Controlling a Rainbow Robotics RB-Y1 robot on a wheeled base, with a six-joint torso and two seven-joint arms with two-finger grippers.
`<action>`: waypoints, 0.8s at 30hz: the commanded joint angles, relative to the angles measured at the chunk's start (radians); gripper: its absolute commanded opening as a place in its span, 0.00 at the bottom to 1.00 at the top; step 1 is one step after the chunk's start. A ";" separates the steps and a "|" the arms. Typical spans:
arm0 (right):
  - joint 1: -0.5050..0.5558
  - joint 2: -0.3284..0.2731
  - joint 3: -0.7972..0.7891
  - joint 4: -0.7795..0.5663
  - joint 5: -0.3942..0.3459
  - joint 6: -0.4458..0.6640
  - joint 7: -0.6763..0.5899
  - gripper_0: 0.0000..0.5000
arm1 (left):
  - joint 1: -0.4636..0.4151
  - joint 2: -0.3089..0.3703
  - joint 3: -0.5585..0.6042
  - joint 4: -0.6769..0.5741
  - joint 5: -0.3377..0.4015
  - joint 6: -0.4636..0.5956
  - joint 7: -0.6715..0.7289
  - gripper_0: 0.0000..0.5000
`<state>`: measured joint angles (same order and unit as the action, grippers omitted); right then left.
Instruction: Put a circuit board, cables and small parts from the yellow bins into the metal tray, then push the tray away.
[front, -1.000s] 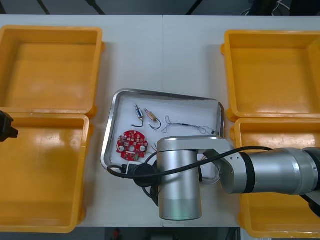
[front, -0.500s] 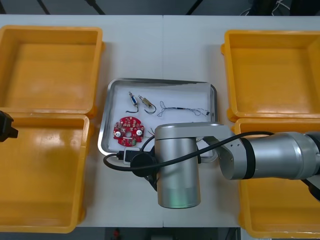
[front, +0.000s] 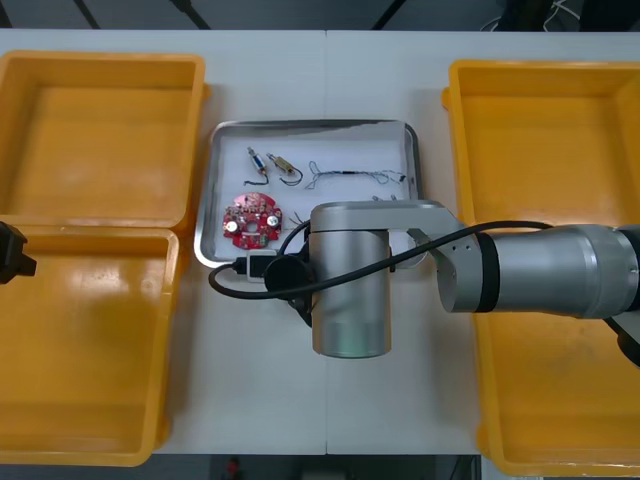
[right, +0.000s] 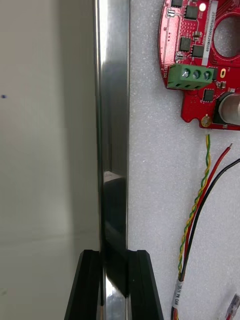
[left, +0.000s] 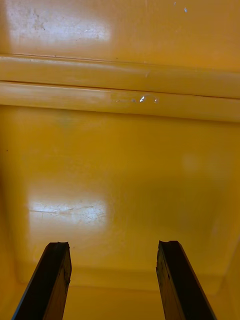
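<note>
i've got the right arm (front: 520, 285) reaching in from its own side across the tabletop (front: 300, 70), wrist over the near edge of the metal tray (front: 312, 125). in the right wrist view the right jaws are clamped on the tray's near rim (right: 112, 125), one black finger (right: 142, 282) inside on the white liner and the other outside over the tabletop. the tray sits between the yellow bins, level with the far pair. its left wall is just beside the far left bin (front: 100, 135) and it stands apart from the far right bin (front: 545, 140). in the tray are the round red circuit board (front: 252, 220), two small metal parts (front: 270, 164) and a thin black cable (front: 350, 175). a red and yellow cable (right: 200, 200) trails from the board toward the jaws.

the loading looks done to me, so i judge the step in hand is the push. i'd drive the rim straight away from the robot, low and level, so the tray slides flat and doesn't tip its loose parts. i'd hold the wrist square, since any twist could swing the left wall into that far left bin. i'd go slowly, watch that the cable near the inner finger isn't pinched, and open the jaws before i pull back.

the left arm (front: 12, 250) waits at the table's left edge over the near left bin (left: 120, 165), with the left jaws apart and nothing between them
</note>
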<state>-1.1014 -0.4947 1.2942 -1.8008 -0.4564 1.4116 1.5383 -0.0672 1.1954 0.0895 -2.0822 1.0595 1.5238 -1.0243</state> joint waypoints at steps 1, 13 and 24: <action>-0.074 -0.016 0.010 0.061 0.012 -0.071 0.054 0.00 | 0.014 -0.007 0.026 -0.015 -0.010 -0.008 0.020 1.00; -0.133 -0.016 0.010 0.218 0.012 -0.237 0.100 0.00 | 0.014 -0.007 0.026 -0.015 -0.010 -0.008 0.020 1.00; -0.166 -0.015 0.010 0.370 0.013 -0.415 0.143 0.00 | 0.014 -0.007 0.026 -0.015 -0.010 -0.008 0.020 1.00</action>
<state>-1.2123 -0.4951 1.2949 -1.4647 -0.4552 1.0372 1.6537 -0.0672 1.1953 0.0895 -2.0822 1.0595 1.5238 -1.0243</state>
